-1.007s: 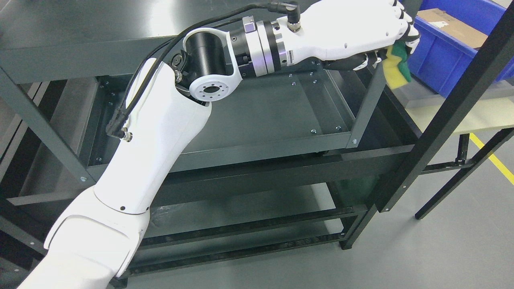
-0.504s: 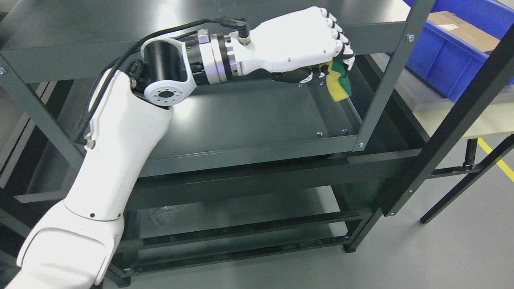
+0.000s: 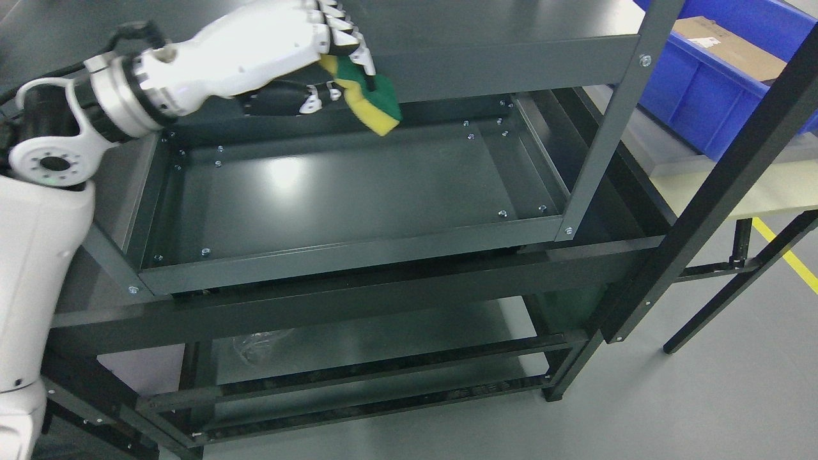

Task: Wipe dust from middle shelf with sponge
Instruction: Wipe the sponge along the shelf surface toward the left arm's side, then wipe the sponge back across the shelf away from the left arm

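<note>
Plainly soft and light, the sponge (image 3: 367, 102) hung in front of the upper shelf's front edge, its upper end pinched in the left hand's (image 3: 268, 45) curled fingers (image 3: 339, 32).

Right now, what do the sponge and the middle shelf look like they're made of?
The sponge in the left hand looks like soft yellow foam backed by a green scouring layer, matte and slightly bent in the grip. The middle shelf appears to be painted sheet metal, dark grey: it shows a glossy light reflection, folded rims and screw heads at the corners.
</note>
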Motion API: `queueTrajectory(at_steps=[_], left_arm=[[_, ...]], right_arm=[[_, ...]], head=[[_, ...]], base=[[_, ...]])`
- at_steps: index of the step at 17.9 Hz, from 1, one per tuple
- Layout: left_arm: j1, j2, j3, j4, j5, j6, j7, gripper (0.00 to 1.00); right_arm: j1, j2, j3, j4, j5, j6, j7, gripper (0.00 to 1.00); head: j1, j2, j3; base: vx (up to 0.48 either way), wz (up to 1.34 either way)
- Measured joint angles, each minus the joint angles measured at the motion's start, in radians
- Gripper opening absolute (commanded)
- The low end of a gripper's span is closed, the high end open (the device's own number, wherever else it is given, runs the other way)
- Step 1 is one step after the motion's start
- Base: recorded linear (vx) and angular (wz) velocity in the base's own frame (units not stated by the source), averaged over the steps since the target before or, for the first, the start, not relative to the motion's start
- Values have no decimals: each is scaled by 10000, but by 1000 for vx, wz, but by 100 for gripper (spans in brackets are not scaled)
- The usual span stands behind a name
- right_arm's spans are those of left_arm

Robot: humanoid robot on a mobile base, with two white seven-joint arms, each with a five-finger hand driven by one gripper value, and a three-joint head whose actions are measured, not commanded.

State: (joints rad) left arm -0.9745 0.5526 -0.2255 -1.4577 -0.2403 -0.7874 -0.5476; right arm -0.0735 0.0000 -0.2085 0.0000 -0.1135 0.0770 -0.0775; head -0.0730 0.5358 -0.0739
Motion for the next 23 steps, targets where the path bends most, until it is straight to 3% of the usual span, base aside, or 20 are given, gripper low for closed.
queueTrajectory(at_steps=[6, 12, 17, 23], left_arm=[[1887, 2494, 1300, -217, 2261, 11, 4, 2], [2531, 3655, 1963, -325, 3038, 30, 57, 1], [1398, 3165, 1307, -371, 2675, 60, 77, 1], [-28, 955, -10, -335, 1593, 20, 6, 2]], right_arm=[[-1, 0, 0, 0, 0, -2, 0, 100], [0, 0, 0, 0, 0, -1, 34, 100], [0, 0, 0, 0, 0, -1, 40, 100], [-1, 0, 0, 0, 0, -3, 45, 100]], head=[[0, -1, 0], [0, 0, 0], [0, -1, 0], [0, -1, 0]], base=[[-1, 13], [-27, 68], [-54, 145], [-18, 88]])
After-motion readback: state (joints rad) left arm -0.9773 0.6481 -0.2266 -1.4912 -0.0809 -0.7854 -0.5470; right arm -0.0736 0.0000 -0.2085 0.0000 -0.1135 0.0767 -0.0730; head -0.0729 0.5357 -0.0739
